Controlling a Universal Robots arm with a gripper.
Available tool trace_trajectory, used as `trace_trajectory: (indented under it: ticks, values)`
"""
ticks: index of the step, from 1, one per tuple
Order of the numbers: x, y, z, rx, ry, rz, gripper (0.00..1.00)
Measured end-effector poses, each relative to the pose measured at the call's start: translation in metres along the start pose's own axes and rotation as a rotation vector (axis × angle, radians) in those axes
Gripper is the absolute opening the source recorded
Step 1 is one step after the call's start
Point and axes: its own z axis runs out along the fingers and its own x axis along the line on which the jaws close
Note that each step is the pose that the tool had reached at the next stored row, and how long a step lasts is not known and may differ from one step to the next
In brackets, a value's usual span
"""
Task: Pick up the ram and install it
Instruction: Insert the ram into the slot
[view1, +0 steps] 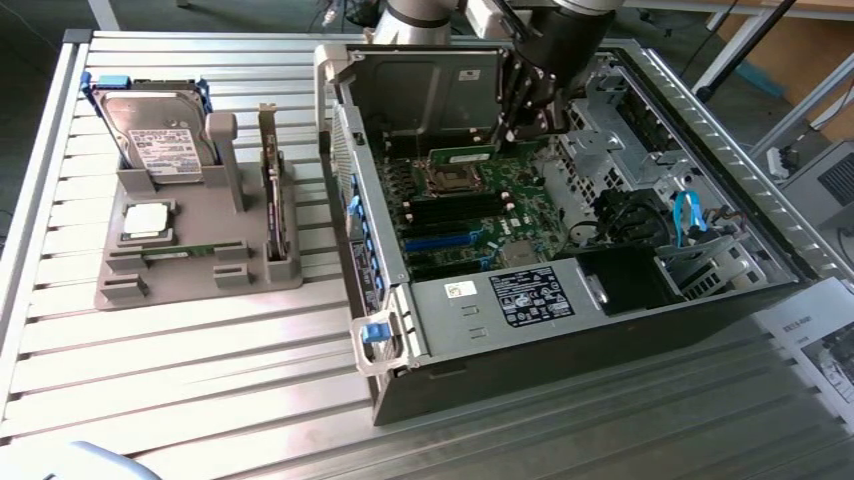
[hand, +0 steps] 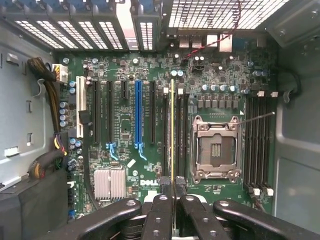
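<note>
My gripper (view1: 514, 135) reaches down into the open computer case (view1: 400, 330) and is shut on the ram (view1: 463, 156), a thin green stick. In the wrist view the ram (hand: 172, 130) appears edge-on as a narrow yellow-green line. There it runs along the dark memory slots (hand: 180, 135) beside the empty processor socket (hand: 215, 150). The black fingers (hand: 162, 200) of the gripper (hand: 173, 186) pinch its near end. Whether the stick touches a slot or hangs just above it, I cannot tell.
A grey holder (view1: 120, 290) at the exterior view's left carries a hard drive (view1: 154, 135), a square silver processor chip (view1: 147, 220), an upright dark expansion card (view1: 274, 190) and a second green stick (view1: 180, 250). Case walls, a drive cage (view1: 427, 95) and cables (view1: 687, 215) crowd around the motherboard (view1: 461, 215).
</note>
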Motion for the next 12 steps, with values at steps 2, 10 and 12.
trace_trajectory:
  ticks: [2, 10, 12]
  values:
    - [0.000, 0.0000, 0.0026, 0.0000, -0.0001, 0.000, 0.12]
    - [0.000, -0.0001, 0.0125, 0.0001, -0.0001, 0.000, 0.12]
    - [0.000, -0.0001, 0.0150, 0.0000, -0.0001, 0.000, 0.12]
